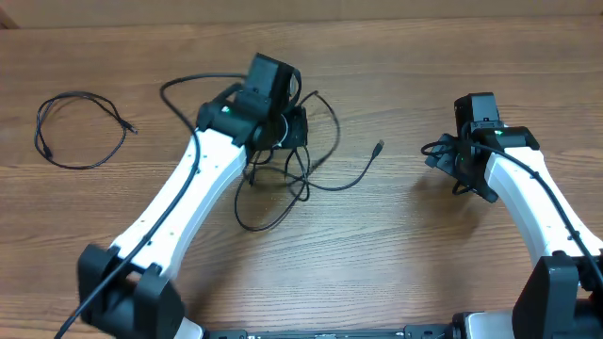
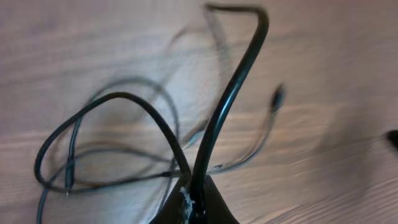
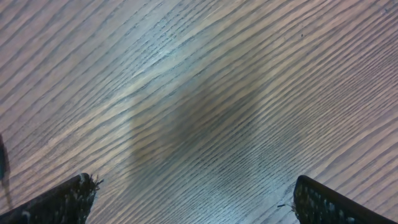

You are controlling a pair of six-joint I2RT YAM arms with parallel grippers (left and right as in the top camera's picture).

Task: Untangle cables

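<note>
- The left claw (image 2: 191,203) is pinching shut on a thin black cord from the cables (image 1: 300,179); its dark tips are meeting at the bottom of the left wrist view.
- The gripped cord (image 2: 231,93) is rising from the tips as a smooth, glossy, round strand and bending over sharply at the top.
- The cables are lying mid-desk as a loose tangle of overlapping loops under and just beside the left claw, with one strand trailing right to a small plug end (image 1: 379,147).
- A separate cord (image 1: 80,94) is resting as an open, roughly round loop at the far left, well apart from the tangle.
- The right claw (image 3: 189,206) is standing wide open over bare wood, its two black, ridged fingers (image 3: 62,202) showing at the lower corners.
- The desk (image 1: 424,254) is showing a light brown wood grain with fine parallel streaks.
- Both arms are showing white shells with black joints, and a small green light (image 1: 226,110) is glowing on the left one.
</note>
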